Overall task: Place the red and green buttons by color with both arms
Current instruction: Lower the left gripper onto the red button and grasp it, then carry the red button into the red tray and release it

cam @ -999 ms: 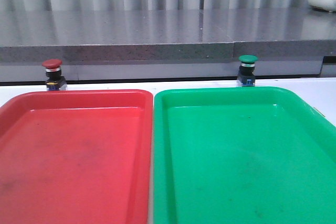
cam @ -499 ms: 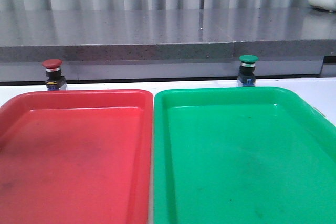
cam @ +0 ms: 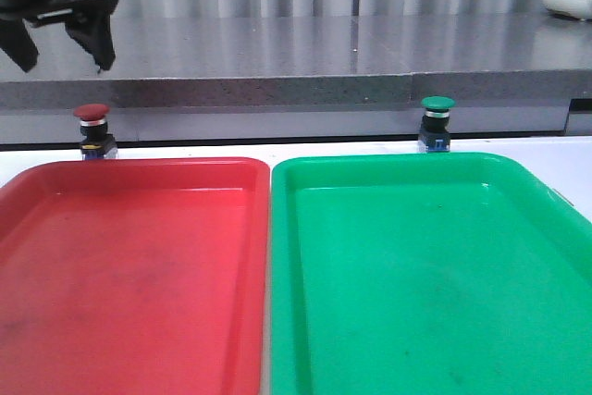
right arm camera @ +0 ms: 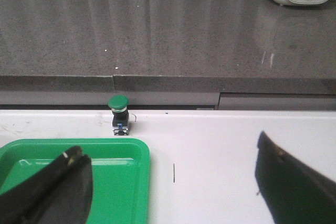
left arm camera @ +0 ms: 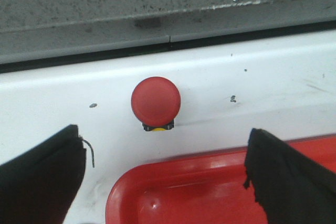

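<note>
Two trays fill the near table in my front view, the red tray (cam: 129,265) and the green tray (cam: 430,265), their long rims side by side with only a thin strip of white table (cam: 266,256) between them. My left gripper (cam: 57,48) hangs high at the far left, fingers spread wide apart and holding nothing. The red button (cam: 92,129) stands upright below it and slightly to its right, on the table just past the red tray's far rim. From the left wrist, I see the red button (left arm camera: 155,101) centred between my fingers (left arm camera: 39,177), with bare table on both sides of it, the grey ledge (left arm camera: 157,3) beyond it, and the red tray's corner (left arm camera: 173,192) on my side of it. My right gripper (right arm camera: 173,192) is out of the front view; its wrist camera shows the fingers (right arm camera: 52,187) wide apart and empty. The green button (right arm camera: 118,115) stands upright ahead of them, nearer the left finger, just past the green tray's corner (right arm camera: 115,156), with open white table to its right.
</note>
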